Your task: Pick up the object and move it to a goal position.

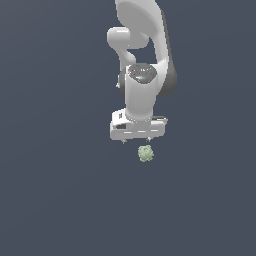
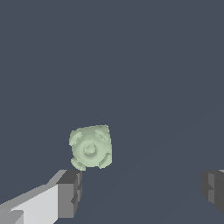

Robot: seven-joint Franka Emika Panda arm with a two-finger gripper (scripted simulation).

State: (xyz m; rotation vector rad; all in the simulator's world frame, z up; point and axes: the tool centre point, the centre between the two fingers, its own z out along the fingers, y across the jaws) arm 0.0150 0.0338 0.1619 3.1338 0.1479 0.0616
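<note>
The object is a small pale green bumpy lump lying on the dark floor, just below the white arm's hand in the exterior view. My gripper hangs off to one side of it with both fingers spread wide and nothing between them. In the wrist view the object sits beyond the fingertips, closer to one grey pad than to the other, and my gripper is open around bare floor. The lump is far narrower than the gap.
A plain dark grey-blue floor fills both views. The white arm rises to the top of the exterior view. No goal marker shows.
</note>
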